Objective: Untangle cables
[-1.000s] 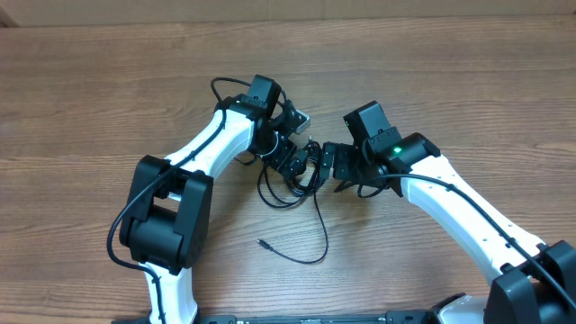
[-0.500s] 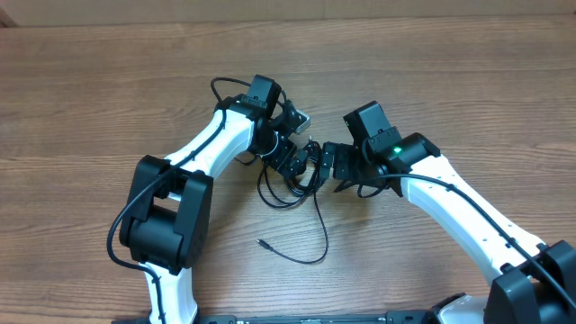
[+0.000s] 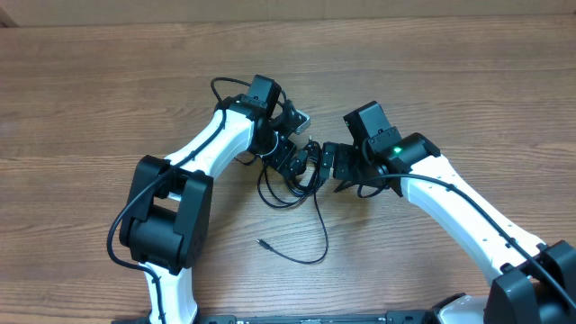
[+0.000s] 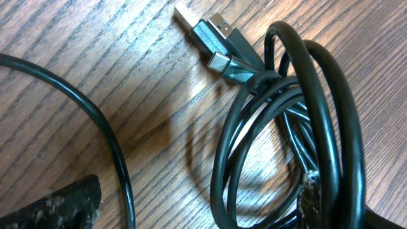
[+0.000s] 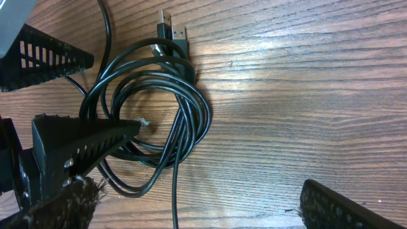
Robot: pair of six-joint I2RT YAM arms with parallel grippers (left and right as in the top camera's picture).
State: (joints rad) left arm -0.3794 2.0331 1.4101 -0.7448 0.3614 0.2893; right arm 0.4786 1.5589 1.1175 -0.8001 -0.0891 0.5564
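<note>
Several thin, glossy black cables (image 5: 152, 95) are coiled in round loops on the grained wooden table (image 3: 450, 72), between both arms. Left gripper (image 3: 290, 158) and right gripper (image 3: 331, 165) are held spread apart, nothing clamped.

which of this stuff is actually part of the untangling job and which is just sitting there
Part of the job:
- cables, coiled in a tangle
- USB plugs on them
- loose cord end trailing out of the tangle
- left claw and right claw, both open at the tangle

Just there:
- wooden table
- black wiring on the arms themselves
</note>
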